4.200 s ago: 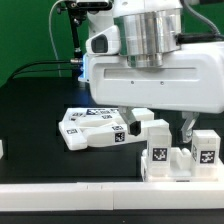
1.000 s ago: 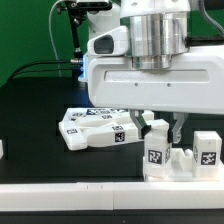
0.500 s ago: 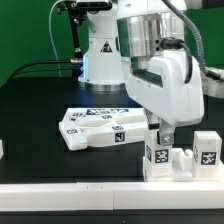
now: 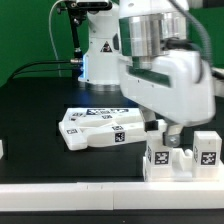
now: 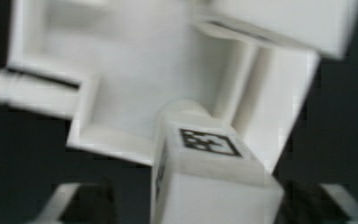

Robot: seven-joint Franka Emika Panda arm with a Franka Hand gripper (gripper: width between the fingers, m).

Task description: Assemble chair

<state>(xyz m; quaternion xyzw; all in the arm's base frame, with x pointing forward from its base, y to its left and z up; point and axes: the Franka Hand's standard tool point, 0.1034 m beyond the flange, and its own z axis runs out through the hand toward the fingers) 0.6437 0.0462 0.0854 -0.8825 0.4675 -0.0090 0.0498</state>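
The gripper has its jaws apart astride a tagged post of the chair, near the front edge of the table. Open tabletop lies toward the exterior view's left, past the panels.

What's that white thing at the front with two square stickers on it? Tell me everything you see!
The white chair piece looks like smooth, blocky plastic. It stands upright on the black table near the front edge, on the exterior view's right. A low base carries two posts, each with a black-and-white square tag facing front, and a smaller bump between them. The gripper hangs just over one post; whether it touches is unclear.
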